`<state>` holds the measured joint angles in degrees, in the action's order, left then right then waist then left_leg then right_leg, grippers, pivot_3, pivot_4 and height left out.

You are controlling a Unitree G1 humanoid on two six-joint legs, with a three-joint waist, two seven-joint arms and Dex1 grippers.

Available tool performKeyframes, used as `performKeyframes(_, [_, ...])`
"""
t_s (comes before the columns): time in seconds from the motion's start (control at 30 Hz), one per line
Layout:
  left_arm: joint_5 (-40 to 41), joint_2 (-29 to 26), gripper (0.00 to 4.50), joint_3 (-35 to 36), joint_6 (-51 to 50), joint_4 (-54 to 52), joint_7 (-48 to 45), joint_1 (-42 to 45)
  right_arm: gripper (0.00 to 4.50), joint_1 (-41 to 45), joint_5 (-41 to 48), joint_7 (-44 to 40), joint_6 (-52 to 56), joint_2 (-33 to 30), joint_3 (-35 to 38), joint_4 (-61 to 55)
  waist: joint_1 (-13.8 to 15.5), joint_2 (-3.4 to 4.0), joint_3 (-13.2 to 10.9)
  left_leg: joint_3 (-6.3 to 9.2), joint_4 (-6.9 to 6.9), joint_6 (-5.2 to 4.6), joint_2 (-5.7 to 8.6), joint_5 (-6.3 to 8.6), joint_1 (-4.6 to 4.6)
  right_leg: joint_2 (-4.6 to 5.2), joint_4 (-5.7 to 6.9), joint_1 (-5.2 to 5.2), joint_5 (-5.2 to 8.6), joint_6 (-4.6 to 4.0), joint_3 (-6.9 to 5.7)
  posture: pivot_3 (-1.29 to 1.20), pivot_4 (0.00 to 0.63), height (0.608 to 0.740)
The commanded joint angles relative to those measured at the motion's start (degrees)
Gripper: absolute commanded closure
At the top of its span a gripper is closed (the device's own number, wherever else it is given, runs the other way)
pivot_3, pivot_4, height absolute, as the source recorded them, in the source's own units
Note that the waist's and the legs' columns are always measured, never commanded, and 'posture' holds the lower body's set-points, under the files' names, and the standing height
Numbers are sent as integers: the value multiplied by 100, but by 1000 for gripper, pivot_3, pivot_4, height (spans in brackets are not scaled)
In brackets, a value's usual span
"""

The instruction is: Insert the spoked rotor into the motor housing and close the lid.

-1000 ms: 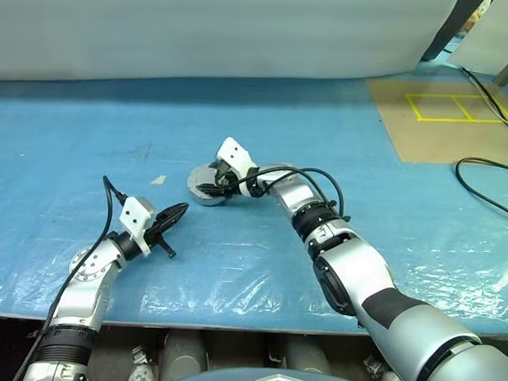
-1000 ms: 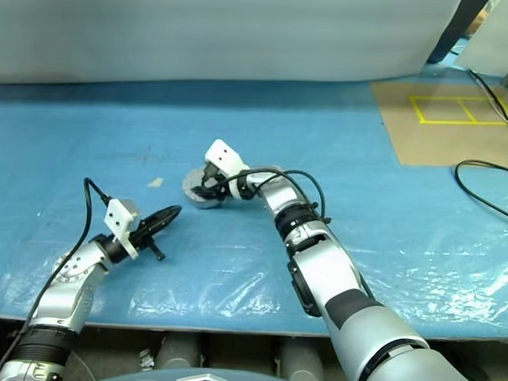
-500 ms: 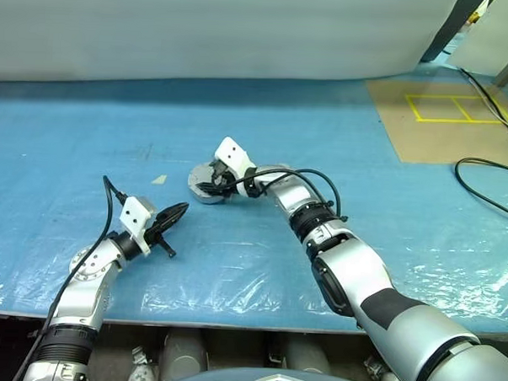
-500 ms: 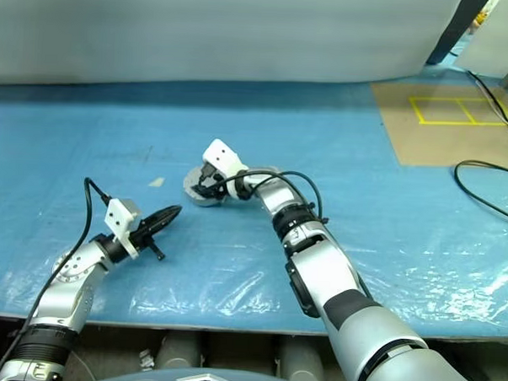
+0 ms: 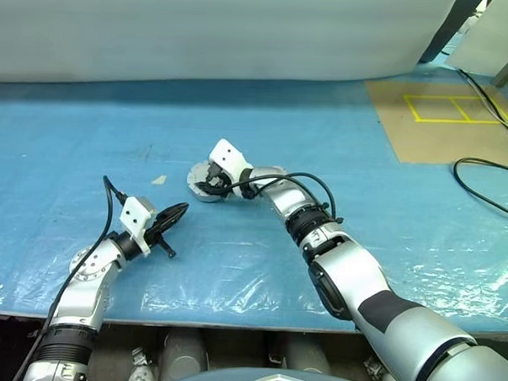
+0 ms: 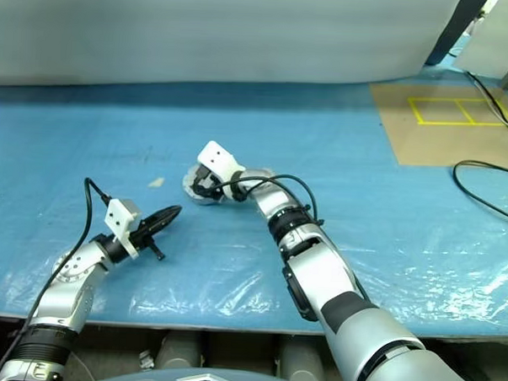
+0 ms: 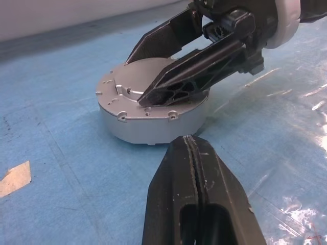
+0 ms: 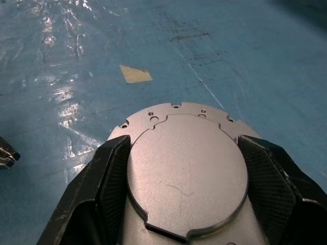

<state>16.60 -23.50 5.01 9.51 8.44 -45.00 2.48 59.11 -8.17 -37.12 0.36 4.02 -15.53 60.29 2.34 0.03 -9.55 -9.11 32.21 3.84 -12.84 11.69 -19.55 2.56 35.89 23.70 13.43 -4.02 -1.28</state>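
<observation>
Silver-grey and round, the motor housing (image 7: 153, 115) sits flat on the blue plastic sheet (image 5: 364, 170), with the smooth light-grey lid (image 8: 186, 176) lying on top of it. The right gripper (image 8: 186, 194) reaches over it from the right, its two black fingers (image 8: 110, 178) spread wide on either side of the lid, their inner faces close against its rim; whether they press it cannot be told. The left gripper (image 7: 190, 148) hovers low over the sheet, nearer the robot and to the left of the housing, pointing toward it, its fingers pressed together and holding nothing. A small tan scrap (image 8: 135, 74) lies on the sheet nearby.
</observation>
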Motion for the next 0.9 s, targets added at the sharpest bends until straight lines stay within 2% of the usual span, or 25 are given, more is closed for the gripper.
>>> performKeyframes(0.03, [0,-42,4500,28,103,-74,-21,48,1518,-254,-359,203,154,-174,-213,342,0,0,0,0,0,-1,0,1,3,0,-1,-5,0,0,0,0,150,740])
performKeyframes(0.2, [-6,-40,4500,24,105,-52,-18,103,1518,-193,-513,331,125,-277,-357,423,6,2,-1,0,-12,-2,2,2,42,5,-11,-38,2,3,0,0,150,740])
performKeyframes(0.53, [213,114,4500,144,-13,43,125,503,1518,-201,-377,216,220,-291,-296,415,14,3,-2,1,-19,-2,3,2,40,14,-12,-38,3,4,0,0,150,740])
performKeyframes(0.9, [-895,105,4500,-191,147,1341,896,1756,1518,-197,-230,-4,280,-244,-175,226,7,6,-2,2,-31,-2,7,2,35,14,-24,-34,3,5,0,0,150,740])
